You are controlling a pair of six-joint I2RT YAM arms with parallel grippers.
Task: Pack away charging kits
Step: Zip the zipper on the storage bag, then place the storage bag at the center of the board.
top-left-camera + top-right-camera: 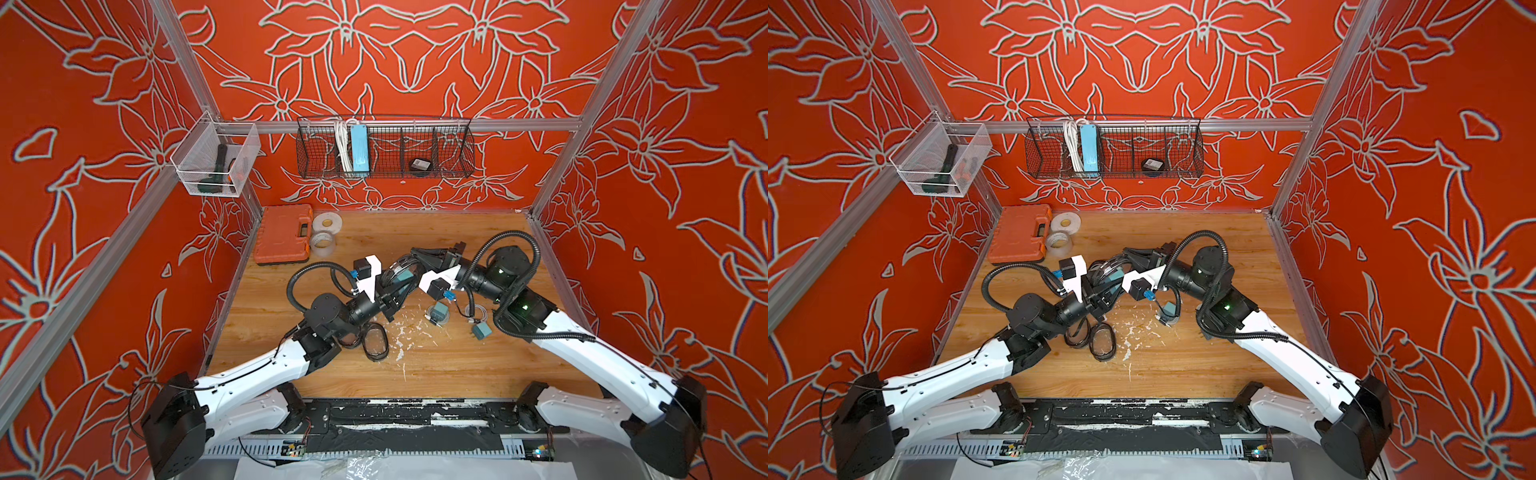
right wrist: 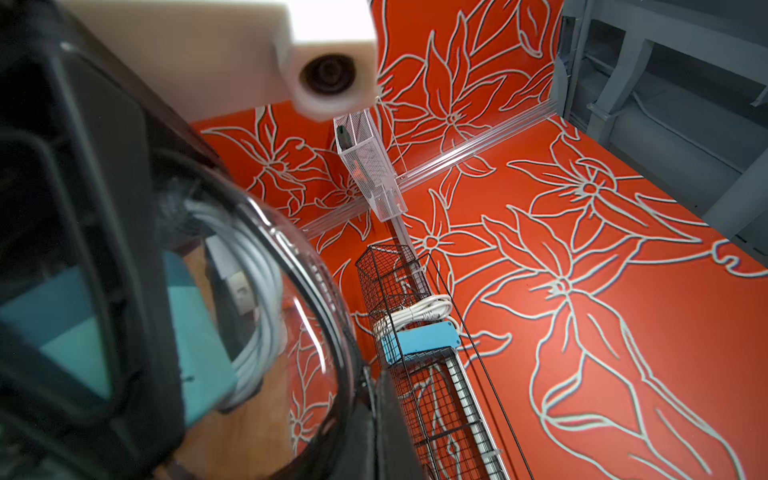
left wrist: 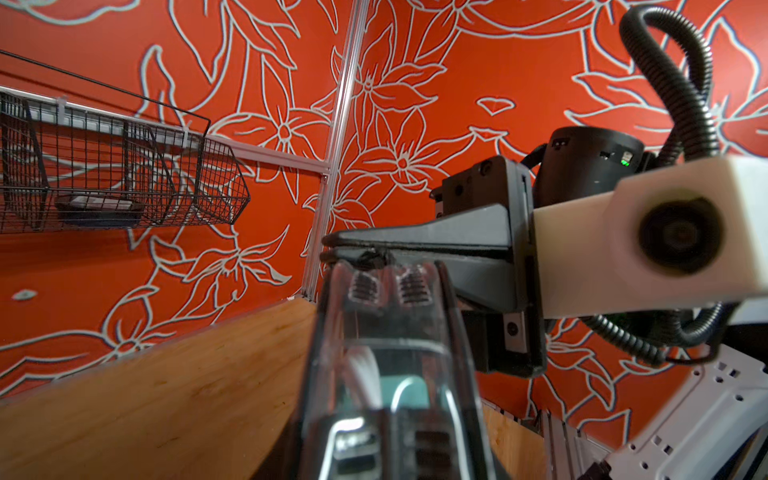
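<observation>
Aloft, our left gripper (image 1: pixel 395 286) and right gripper (image 3: pixel 328 248) pinch a clear case (image 3: pixel 382 328) at opposite rims; we judge it light, slick, plug (image 2: pixel 199 332) and floppy cable (image 2: pixel 257 266) loose inside.

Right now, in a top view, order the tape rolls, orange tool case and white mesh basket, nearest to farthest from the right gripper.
1. Tape rolls, on the table left of the right gripper.
2. Orange tool case, back-left table corner, beyond the rolls.
3. White mesh basket, on the left wall.
</observation>
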